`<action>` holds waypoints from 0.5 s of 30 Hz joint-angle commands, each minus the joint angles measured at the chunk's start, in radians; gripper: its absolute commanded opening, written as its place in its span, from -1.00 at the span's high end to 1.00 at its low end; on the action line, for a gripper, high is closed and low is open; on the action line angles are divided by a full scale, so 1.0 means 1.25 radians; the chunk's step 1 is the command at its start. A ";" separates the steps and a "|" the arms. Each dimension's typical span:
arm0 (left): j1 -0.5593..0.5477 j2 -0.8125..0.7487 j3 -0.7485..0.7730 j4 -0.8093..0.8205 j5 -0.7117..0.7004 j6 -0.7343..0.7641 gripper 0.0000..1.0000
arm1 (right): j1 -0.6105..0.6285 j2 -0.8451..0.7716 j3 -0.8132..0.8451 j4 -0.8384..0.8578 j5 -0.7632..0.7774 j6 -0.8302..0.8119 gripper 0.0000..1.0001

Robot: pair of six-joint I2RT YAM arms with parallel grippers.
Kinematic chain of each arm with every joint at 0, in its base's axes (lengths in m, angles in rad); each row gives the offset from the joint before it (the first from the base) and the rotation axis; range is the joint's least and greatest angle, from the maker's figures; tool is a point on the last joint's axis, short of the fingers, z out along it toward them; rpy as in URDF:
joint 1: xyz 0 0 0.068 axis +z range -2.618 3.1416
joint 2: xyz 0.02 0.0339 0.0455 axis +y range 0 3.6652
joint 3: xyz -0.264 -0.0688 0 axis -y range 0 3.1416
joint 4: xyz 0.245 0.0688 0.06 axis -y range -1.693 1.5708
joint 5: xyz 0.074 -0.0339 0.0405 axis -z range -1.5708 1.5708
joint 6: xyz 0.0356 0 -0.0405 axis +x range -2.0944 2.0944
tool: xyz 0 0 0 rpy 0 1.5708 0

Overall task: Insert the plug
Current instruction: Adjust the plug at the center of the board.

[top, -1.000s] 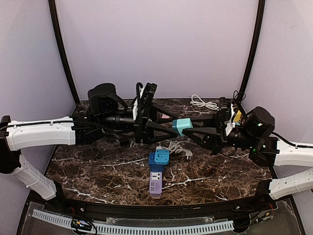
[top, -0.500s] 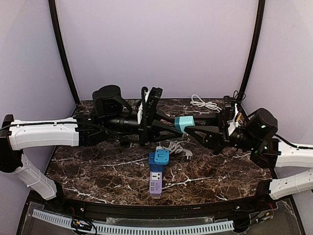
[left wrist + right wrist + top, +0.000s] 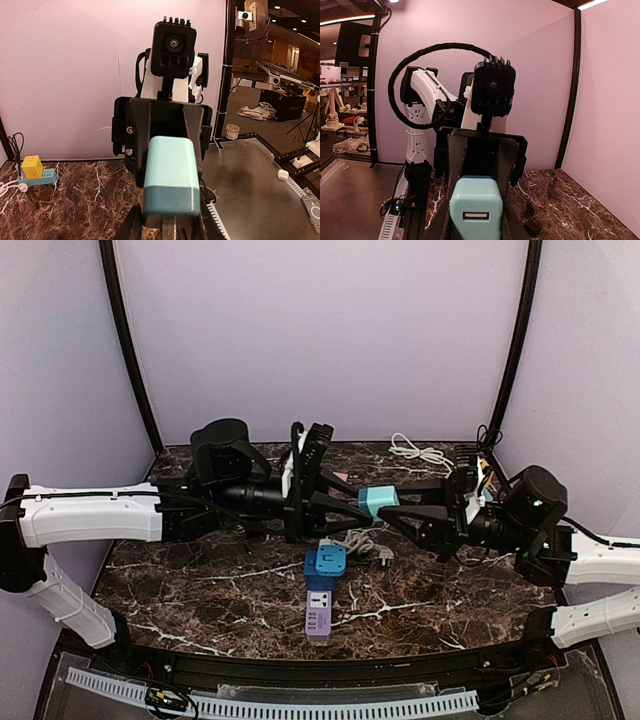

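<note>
With the left claw (image 3: 350,502) and the right claw (image 3: 406,510) both at the teal plug (image 3: 378,502) held midair between them, one pulling away too soon could twist or drop it.

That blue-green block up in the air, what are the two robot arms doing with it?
The two arms meet above the middle of the table. The left hand and the right hand sit on either side of the block, which hangs in the air between them. I cannot tell whether just one or both of them really grip it. It is not plugged in yet: the power strip lies on the table below.
</note>
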 commanded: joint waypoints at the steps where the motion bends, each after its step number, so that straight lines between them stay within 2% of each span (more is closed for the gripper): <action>1: -0.001 -0.019 -0.015 0.039 0.017 -0.016 0.52 | -0.001 -0.002 -0.009 -0.004 0.014 -0.009 1.00; 6: 0.000 -0.017 -0.021 0.051 0.019 -0.013 0.78 | -0.001 0.010 -0.009 -0.003 0.017 0.009 1.00; 7: 0.000 -0.016 -0.022 0.060 0.022 -0.011 0.92 | -0.001 0.015 -0.009 -0.005 0.019 0.008 1.00; 9: 0.000 -0.016 -0.029 0.071 0.026 -0.004 0.98 | -0.002 0.025 -0.012 -0.006 0.024 0.009 1.00; 10: 0.000 -0.018 -0.039 0.073 0.020 -0.002 0.98 | -0.002 0.027 -0.014 -0.008 0.028 0.010 0.86; 12: 0.001 -0.023 -0.057 0.065 0.012 0.006 0.99 | -0.001 0.023 -0.013 -0.032 0.038 0.012 0.27; 13: 0.004 -0.031 -0.063 0.059 0.012 0.032 0.99 | -0.002 0.015 -0.010 -0.060 0.040 0.009 -0.14; 14: 0.006 -0.035 -0.073 0.037 0.014 0.045 0.99 | -0.001 0.004 -0.002 -0.097 0.040 0.003 -0.65; 15: 0.016 -0.043 -0.078 0.022 0.016 0.070 0.99 | -0.001 -0.011 0.012 -0.171 0.041 -0.003 -0.90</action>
